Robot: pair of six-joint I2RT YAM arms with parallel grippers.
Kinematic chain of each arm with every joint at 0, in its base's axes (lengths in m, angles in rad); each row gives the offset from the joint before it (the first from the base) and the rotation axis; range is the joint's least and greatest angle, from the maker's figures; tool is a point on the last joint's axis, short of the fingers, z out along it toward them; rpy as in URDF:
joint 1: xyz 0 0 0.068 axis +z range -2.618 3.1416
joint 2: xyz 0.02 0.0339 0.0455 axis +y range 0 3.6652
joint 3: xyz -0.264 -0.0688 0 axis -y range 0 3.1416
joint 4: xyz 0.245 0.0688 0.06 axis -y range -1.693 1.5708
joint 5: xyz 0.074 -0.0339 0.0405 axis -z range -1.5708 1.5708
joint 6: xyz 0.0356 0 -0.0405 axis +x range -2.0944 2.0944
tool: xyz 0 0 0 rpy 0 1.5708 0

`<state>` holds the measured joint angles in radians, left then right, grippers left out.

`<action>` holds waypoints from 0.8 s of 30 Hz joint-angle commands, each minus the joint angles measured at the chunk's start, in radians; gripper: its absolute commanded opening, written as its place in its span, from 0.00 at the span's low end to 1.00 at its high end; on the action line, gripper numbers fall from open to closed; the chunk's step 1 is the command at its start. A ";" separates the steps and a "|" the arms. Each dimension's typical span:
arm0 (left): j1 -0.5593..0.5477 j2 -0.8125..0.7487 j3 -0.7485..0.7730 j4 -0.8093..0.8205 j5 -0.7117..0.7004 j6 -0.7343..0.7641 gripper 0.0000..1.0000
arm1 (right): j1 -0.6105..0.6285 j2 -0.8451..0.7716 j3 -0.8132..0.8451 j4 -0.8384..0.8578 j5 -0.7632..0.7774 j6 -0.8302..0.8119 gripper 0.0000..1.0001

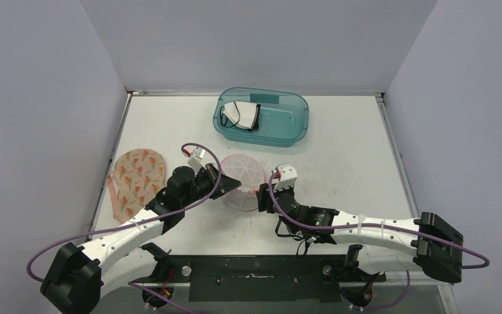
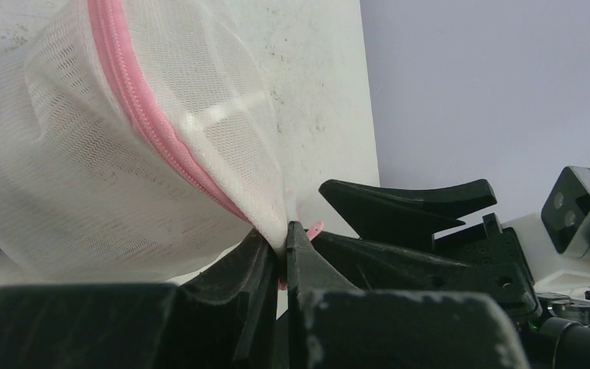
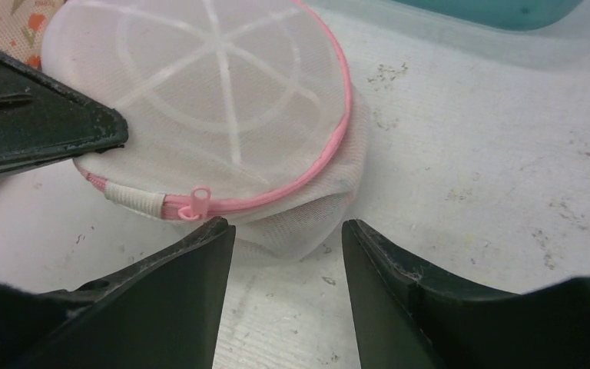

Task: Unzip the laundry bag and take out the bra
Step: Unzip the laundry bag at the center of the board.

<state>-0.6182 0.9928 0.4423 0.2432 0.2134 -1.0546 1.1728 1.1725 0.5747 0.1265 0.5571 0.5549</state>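
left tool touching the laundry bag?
Touching. The left wrist view shows the left tool shut on a pinch of mesh from the laundry bag, right beside the pink zipper.

The laundry bag (image 3: pixel 223 92) is white with a pink zipper (image 2: pixel 160 127), the tub (image 1: pixel 282 124) teal, the cloth (image 1: pixel 137 180) orange-flowered beige.

One laundry bag (image 1: pixel 242 171), one tub (image 1: pixel 301 123), one floral garment (image 1: pixel 137 180), one white garment (image 1: pixel 238 115), one left gripper (image 2: pixel 283 242), one right gripper (image 3: pixel 288 231) are showing
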 commanded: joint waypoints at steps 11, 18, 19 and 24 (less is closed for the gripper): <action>0.002 -0.044 0.061 0.010 0.003 0.014 0.00 | -0.134 -0.241 -0.133 0.244 -0.502 -0.054 0.59; 0.003 -0.068 0.048 0.028 0.006 0.017 0.00 | -0.281 -0.190 -0.194 0.511 -0.857 0.126 0.59; 0.003 -0.069 0.049 0.033 0.011 0.020 0.00 | -0.290 -0.179 -0.198 0.534 -0.873 0.138 0.59; 0.003 -0.081 0.061 0.039 0.031 0.022 0.00 | -0.370 -0.128 -0.254 0.751 -0.988 0.259 0.60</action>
<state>-0.6182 0.9390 0.4496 0.2207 0.2176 -1.0500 0.8574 1.0210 0.3531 0.6018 -0.2790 0.6979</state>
